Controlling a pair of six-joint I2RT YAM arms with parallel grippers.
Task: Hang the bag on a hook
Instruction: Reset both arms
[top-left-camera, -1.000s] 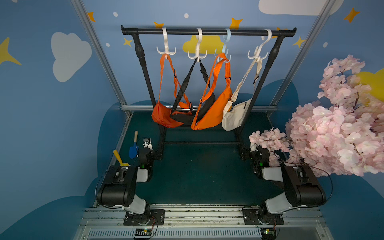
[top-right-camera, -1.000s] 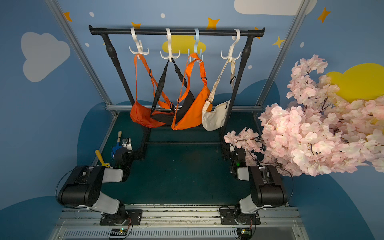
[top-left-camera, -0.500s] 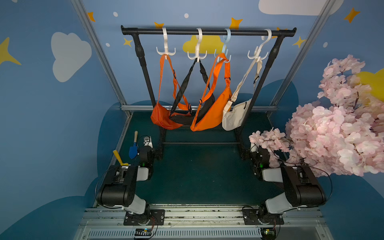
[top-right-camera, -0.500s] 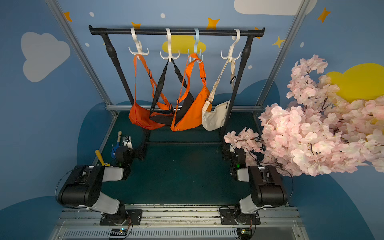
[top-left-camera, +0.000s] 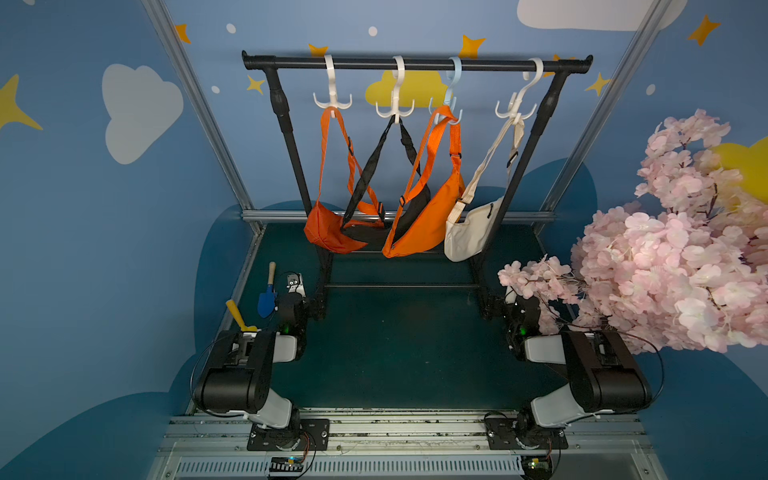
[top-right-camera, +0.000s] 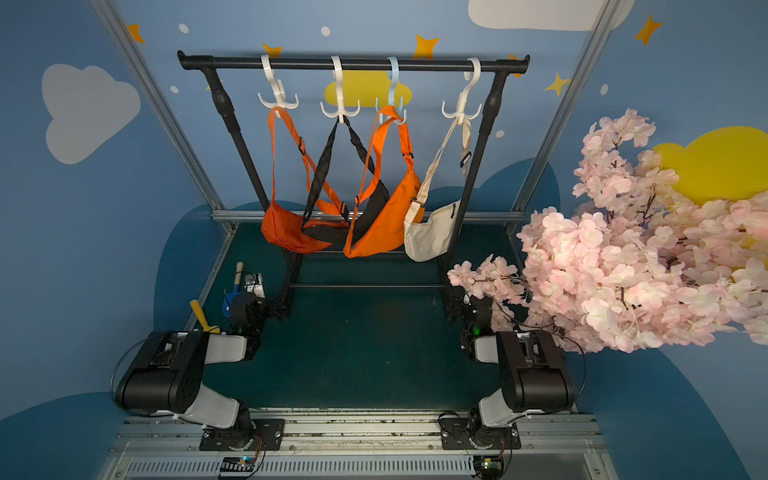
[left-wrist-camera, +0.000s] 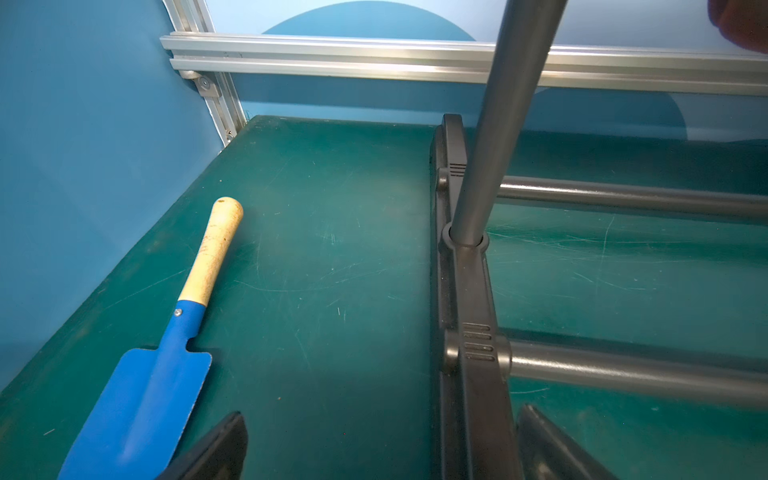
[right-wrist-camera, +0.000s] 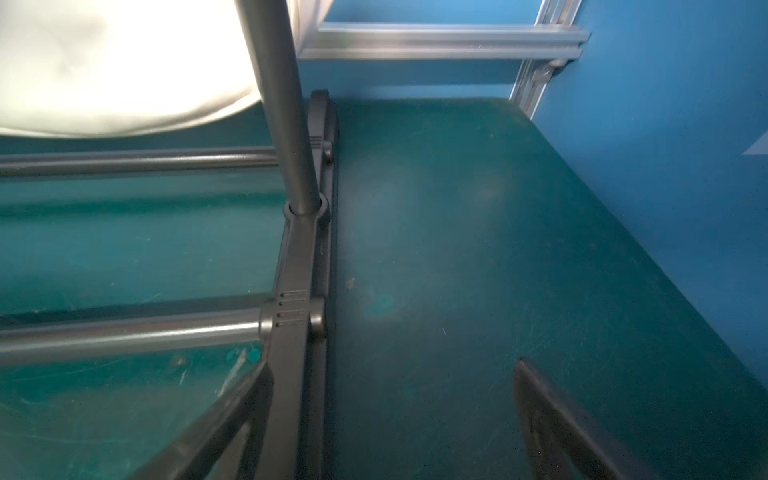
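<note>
A black metal garment rack (top-left-camera: 415, 64) stands at the back of the dark green table mat (top-left-camera: 395, 357), w/ four plastic hooks on its top bar. All four bags are up on hooks, none on the mat.

From the robot's left:
- The small orange fabric sling bag (top-left-camera: 324, 232) hangs on the first white hook (top-left-camera: 331, 89).
- The black sling bag (top-left-camera: 365, 178) hangs on the second white hook (top-left-camera: 398, 93), its body tucked btw the two orange ones.
- The bigger orange sling bag (top-left-camera: 434, 218) hangs on the pale blue hook (top-left-camera: 453, 83).
- The cream canvas sling bag (top-left-camera: 465, 239) hangs on the last white hook (top-left-camera: 519, 102), right by the rack's right post.

Both arms sit folded low, one at each foot of the rack. The left gripper (left-wrist-camera: 380, 415) has its jaws wide apart and holds nothing. The right gripper (right-wrist-camera: 395, 365) is also spread and empty.

A blue metal trowel w/ a wooden handle (left-wrist-camera: 158, 386) lies flat on the mat just beside the left gripper, near the left wall. A yellow-handled tool (top-left-camera: 236, 313) lies nearer that arm's base, partly hidden. A pink artificial blossom branch (top-left-camera: 665, 257) leans in over the right arm.
</note>
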